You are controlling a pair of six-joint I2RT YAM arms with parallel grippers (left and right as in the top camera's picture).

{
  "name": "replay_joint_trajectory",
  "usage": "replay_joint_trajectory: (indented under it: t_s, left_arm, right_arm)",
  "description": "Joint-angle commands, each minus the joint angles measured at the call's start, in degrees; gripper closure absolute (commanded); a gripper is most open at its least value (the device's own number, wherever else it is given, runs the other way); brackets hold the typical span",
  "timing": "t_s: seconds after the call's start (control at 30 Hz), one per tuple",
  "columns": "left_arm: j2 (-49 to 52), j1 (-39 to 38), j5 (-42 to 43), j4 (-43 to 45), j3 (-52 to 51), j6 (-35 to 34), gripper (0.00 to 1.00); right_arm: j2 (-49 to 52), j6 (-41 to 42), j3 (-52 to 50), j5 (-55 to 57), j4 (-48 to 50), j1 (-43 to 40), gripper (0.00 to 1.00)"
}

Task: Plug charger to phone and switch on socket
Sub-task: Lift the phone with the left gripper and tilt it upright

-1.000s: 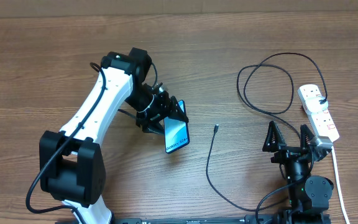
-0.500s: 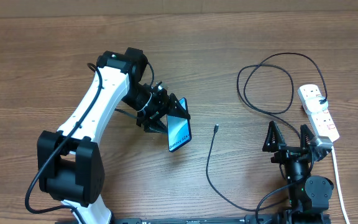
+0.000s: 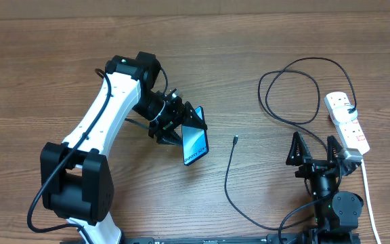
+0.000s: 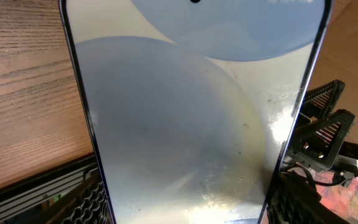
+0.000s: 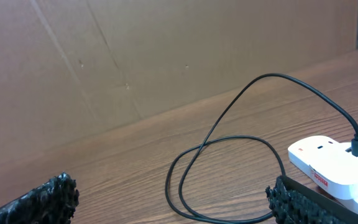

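Note:
My left gripper (image 3: pixel 183 127) is shut on the phone (image 3: pixel 195 144), a slim handset with a blue-cyan screen, and holds it at table centre-left; the phone's screen fills the left wrist view (image 4: pixel 191 118). The charger (image 3: pixel 230 169), a thin black cable, loops from the socket to a small connector tip (image 3: pixel 235 139) lying right of the phone. The socket (image 3: pixel 347 122), a white power strip with red switches, lies at the right edge and shows in the right wrist view (image 5: pixel 328 158). My right gripper (image 3: pixel 315 150) is open and empty, just left of the socket's near end.
The socket's thick white cord (image 3: pixel 369 196) runs down toward the front edge beside my right arm. The charger's loops (image 5: pixel 229 174) lie on the wood in front of my right gripper. A cardboard wall (image 5: pixel 135 50) stands behind the table.
My left gripper moved the phone slightly right a second ago; it has held still over the last half second. The right arm has not moved.

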Motion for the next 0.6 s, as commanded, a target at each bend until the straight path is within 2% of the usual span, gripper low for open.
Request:
replay_joint_trajectory:
  t_s: [0.0,0.07,0.3,0.57]
  left_arm:
    - [0.42,0.22,2.8,-0.02,1.81,1.11,0.37]
    - [0.44,0.22,1.33,0.61,1.81,1.09,0.37]
    - [0.44,0.2,-14.47,3.67,1.81,-1.11,0.37]
    - [0.44,0.2,-27.04,6.64,1.81,-2.23,0.37]
  right_arm:
    - [-0.39,-0.26,-0.61,-0.26,0.35,-0.07,0.0]
    - [-0.39,-0.26,-0.61,-0.26,0.35,-0.07,0.0]
    - [-0.39,-0.26,-0.61,-0.26,0.35,-0.07,0.0]
    - [-0.39,-0.26,-0.61,-0.26,0.39,-0.07,0.0]
